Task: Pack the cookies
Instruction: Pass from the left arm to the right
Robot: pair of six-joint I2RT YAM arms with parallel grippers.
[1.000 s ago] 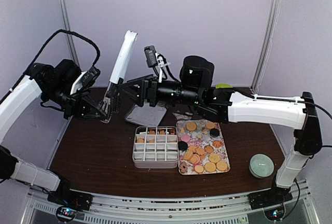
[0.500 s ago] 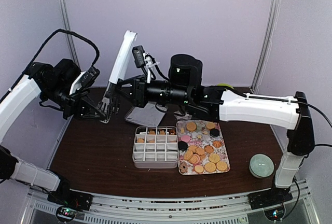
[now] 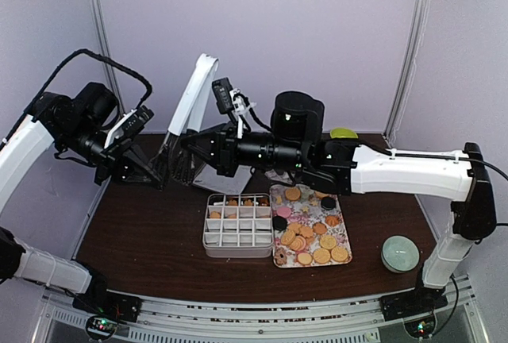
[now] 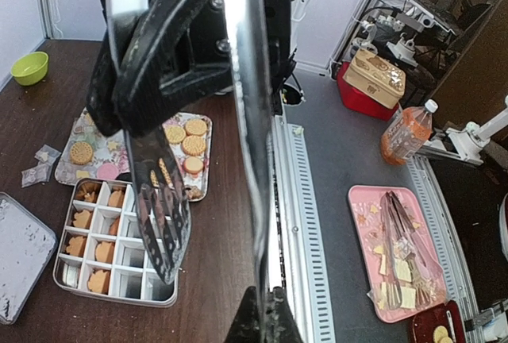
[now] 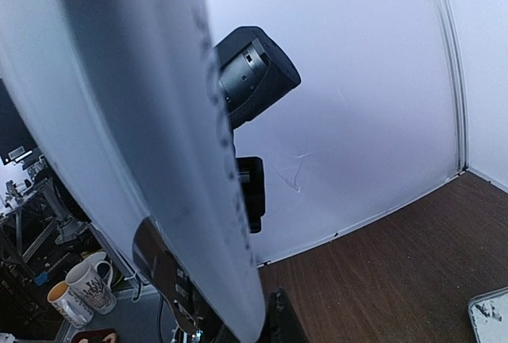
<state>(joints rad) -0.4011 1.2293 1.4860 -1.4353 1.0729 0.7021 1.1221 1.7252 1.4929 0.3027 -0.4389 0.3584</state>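
Both hands are up in the air above the far left part of the desk (image 3: 143, 240), and both are busy with one tool, the tongs (image 3: 190, 97), not with the food. The left hand (image 3: 161, 170) is clenched on the lower end of the tongs, near their slotted tips, so the long body of the tool rises up and away from it. The right hand (image 3: 184, 160) is just beside the left one and is also clenched on the tongs; in its own wrist view one pale arm of the tool comes straight out from between its fingers. I judge that this double grip is a passing or a correcting of the hold, because one hand alone grips the tongs near the tips, where it cannot squeeze them well. The cookies (image 3: 311, 236) are well apart from both hands, below the right hand and toward the near side of it. Most of them lie on the flowered tray (image 3: 348, 236), and some sit already in the compartments of the white box (image 3: 236, 252) that touches the tray. So the packing is begun, but many compartments on the near side of the box have nothing in them.
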